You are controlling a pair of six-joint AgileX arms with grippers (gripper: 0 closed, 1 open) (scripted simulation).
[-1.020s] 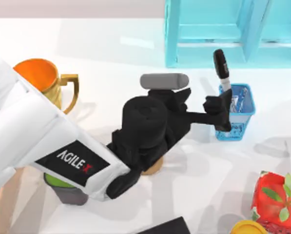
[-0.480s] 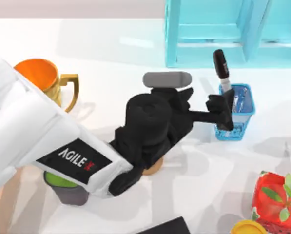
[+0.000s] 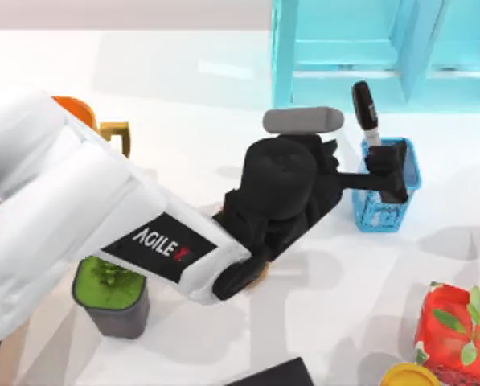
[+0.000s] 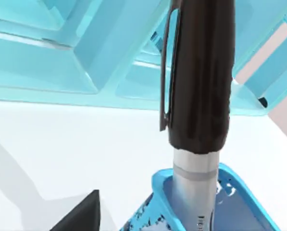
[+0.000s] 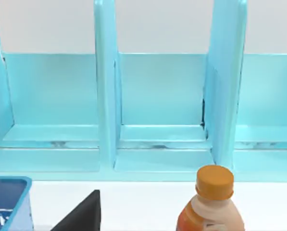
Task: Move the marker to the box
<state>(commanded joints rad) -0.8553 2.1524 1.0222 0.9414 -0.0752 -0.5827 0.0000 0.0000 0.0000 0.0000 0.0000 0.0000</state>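
Observation:
The marker, with a black cap and a grey-white barrel, stands tilted in a small blue mesh pen cup at the back right of the table. My left gripper reaches over the cup's rim, right beside the marker's barrel, and stands open. In the left wrist view the marker rises very near out of the cup, with one black fingertip off to its side and not touching it. The box is the blue one with compartments at the back right. One black fingertip of my right gripper faces the blue box.
The blue box stands just behind the pen cup. A gold trophy and a green plant pot sit at the left. A red container with leaves is at the front right. An orange-capped bottle stands before the box.
My left arm has reached further right and toward the back. Its gripper moved from the pen cup's near side to over the cup, close beside the marker. The marker has not moved.

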